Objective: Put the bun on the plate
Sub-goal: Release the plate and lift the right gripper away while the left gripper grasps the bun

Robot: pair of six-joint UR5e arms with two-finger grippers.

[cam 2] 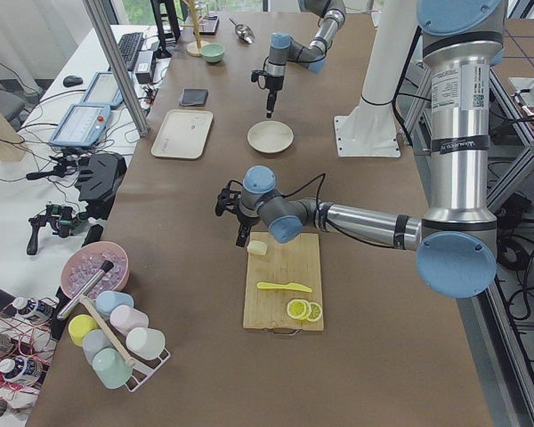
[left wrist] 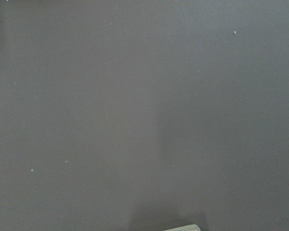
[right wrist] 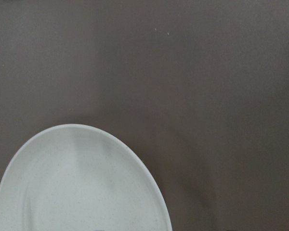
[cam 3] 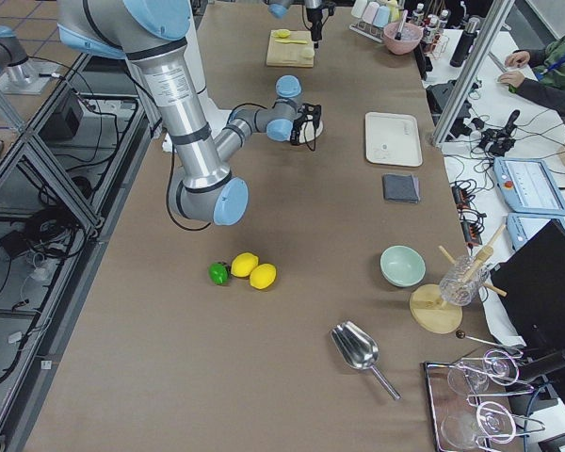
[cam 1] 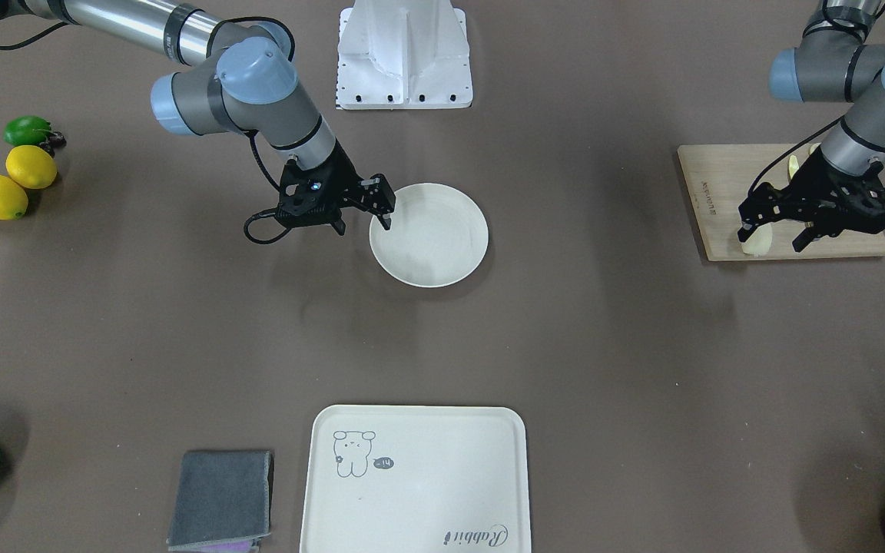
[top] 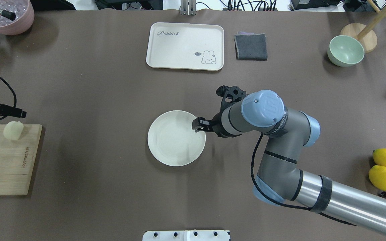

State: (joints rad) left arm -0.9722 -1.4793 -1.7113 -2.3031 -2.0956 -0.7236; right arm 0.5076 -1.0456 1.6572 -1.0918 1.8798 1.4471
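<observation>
Bun (top: 13, 130) sits on the wooden board (top: 8, 167) at the robot's left end of the table, at the board's far corner; it is free, nothing has hold of it. Left gripper (cam 1: 774, 236) hangs right over it, fingers spread wide and empty; in the front-facing view the bun lies between the fingers but close against one of them, off centre; whether they touch I cannot tell. From the side the claw looks to be above the bun, not down around it. Bun is a rounded block; its long axis is too slight to call. Plate (cam 1: 442, 246) is mid-table, well apart from the board, bare. Right gripper (cam 1: 362, 223) hovers at the plate's rim, fingers apart, holding nothing. Left arm is plainly the nearer one; likely next a small sideways centring, then a straight drop and close.
</observation>
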